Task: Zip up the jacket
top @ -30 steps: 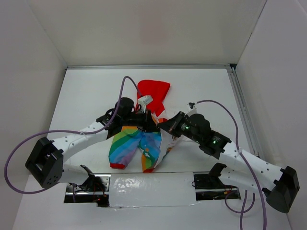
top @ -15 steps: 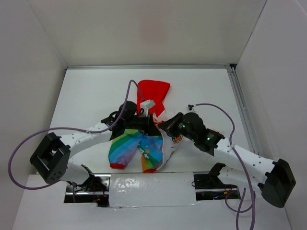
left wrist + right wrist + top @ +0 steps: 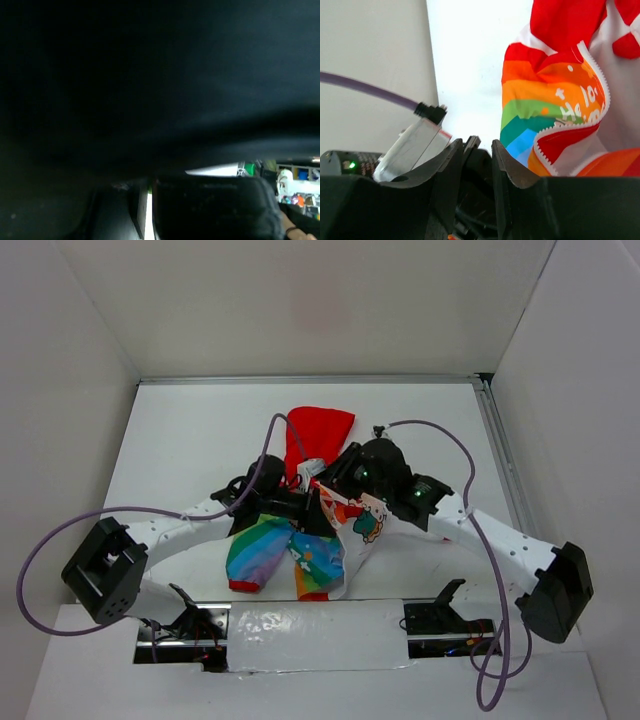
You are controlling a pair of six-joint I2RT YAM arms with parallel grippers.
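Finds the jacket [image 3: 268,545] bunched near the middle of the table [image 3: 180,430] in the top view, with the red hood [image 3: 318,428] toward the upper part of the frame and the rainbow front toward the bottom. Shows one front panel folded back, baring white lining [image 3: 362,525] just right of centre. Not yet zipped: in the right wrist view, shows the zipper teeth [image 3: 598,85] running loose along a curled edge at the right of the frame, with no slider in sight. Puts the right gripper [image 3: 481,144] at the lower middle of that view, jaws parted only a little and gripping nothing, near the fabric but apart from it. Places the left gripper [image 3: 300,505] over the jacket's collar area at centre frame in the top view. Cannot tell the state of its jaws, nor spot any cloth between them, with almost nothing but darkness in the left wrist view. Risks from here, as a judgement:

- closing the right jaws on a fold of lining instead of the toothed edge, because of the curl and the narrow gap;
- dragging the whole soft bundle across the table rather than tensioning the zipper, with too little pinned on the left;
- jamming cloth into the slider, given the rumpled, folded-back panel;
- knocking the two wrists together, working so close above the collar;
- snagging the purple cable [image 3: 265,455] looping close by the hood.
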